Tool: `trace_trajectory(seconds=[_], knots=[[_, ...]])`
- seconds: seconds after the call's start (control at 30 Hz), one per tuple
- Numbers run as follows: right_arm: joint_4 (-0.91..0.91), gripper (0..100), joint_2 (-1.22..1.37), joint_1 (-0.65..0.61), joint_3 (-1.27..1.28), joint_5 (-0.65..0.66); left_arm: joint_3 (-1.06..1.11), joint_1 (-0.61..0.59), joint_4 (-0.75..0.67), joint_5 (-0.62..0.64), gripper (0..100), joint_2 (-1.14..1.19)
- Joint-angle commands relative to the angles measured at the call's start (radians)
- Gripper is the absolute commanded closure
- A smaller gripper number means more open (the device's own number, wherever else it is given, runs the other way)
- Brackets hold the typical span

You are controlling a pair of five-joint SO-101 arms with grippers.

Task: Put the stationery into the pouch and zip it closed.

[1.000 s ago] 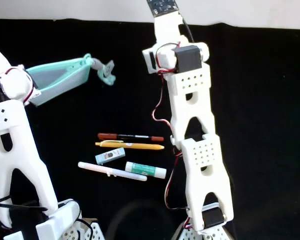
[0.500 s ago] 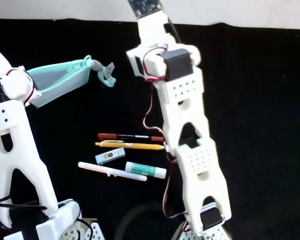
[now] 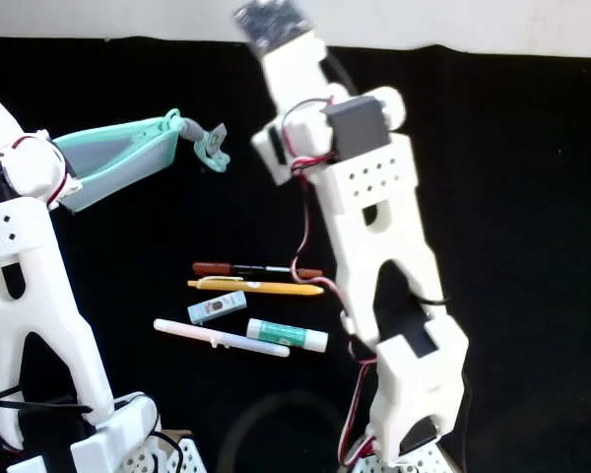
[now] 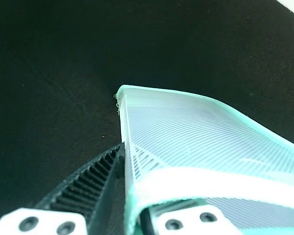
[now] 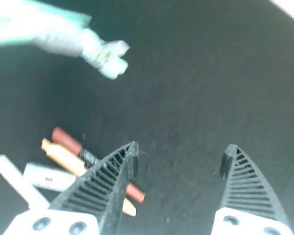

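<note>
My left gripper clamps the mint-green translucent zip pouch at upper left; my right gripper hangs spread wide, 5 loose stationery pieces lying lower centre.

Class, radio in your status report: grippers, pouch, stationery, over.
Left gripper shut on pouch. Right gripper open, empty, above the table. Five stationery pieces lie on table, outside pouch. Nothing blocking them.
</note>
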Motion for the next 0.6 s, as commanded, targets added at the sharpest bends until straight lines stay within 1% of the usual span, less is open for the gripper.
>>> trace_trajectory(seconds=[0.0,0.3,0.47,0.57], knots=[[0.008,72.4,-0.082,-0.053,0.097,0.061,-0.007,0.004,-0.018,0.002,99,-0.012],[0.007,72.4,-0.087,-0.173,0.225,0.210,-0.007,0.004,-0.018,0.002,99,-0.012],[0.007,72.4,-0.087,-0.248,0.309,0.328,-0.007,0.004,-0.018,0.002,99,-0.012],[0.007,72.4,-0.085,-0.278,0.360,0.374,-0.007,0.004,-0.017,0.000,99,-0.012]])
